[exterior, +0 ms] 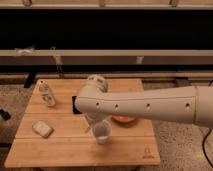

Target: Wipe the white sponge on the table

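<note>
Here, gripper (93, 120) hangs wide over the table (65, 150), 1 plastic cup (101, 132) just beside it. White sponge (42, 129) lies well apart on pale planks; speckled floor (175, 145) around.

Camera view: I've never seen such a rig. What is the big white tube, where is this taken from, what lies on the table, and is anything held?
The white tube is the robot's one arm, reaching in from the right over a wooden table. The single camera looks down on it from above; its mount is not shown. At the arm's end the claw hangs open, close beside a translucent cup, and seems to hold nothing. The white sponge lies untouched near the left edge, a small clear bottle stands farther back, and something orange shows from under the arm.
</note>
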`<state>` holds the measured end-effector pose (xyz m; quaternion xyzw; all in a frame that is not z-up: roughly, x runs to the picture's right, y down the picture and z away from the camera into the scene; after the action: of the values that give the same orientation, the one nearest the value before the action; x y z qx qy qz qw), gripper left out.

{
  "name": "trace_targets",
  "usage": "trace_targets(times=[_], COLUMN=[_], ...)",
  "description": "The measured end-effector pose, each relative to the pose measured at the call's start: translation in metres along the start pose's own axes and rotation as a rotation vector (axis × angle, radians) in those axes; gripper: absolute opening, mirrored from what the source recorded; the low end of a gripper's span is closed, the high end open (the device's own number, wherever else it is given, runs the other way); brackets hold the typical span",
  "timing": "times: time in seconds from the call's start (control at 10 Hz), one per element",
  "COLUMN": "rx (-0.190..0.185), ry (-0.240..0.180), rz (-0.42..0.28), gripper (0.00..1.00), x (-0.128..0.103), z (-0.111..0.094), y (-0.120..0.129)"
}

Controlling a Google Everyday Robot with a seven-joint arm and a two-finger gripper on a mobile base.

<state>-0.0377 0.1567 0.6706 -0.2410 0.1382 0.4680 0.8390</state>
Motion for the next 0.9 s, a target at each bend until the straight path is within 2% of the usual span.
trace_targets(times=[0.6, 0.9], rx=[0.0, -0.002], ry=[-0.003, -0.026], rz=[-0.01, -0.078], gripper=[0.8, 0.8], x=[-0.001, -0.031], z=[-0.001, -0.011], y=[0.001, 0.025])
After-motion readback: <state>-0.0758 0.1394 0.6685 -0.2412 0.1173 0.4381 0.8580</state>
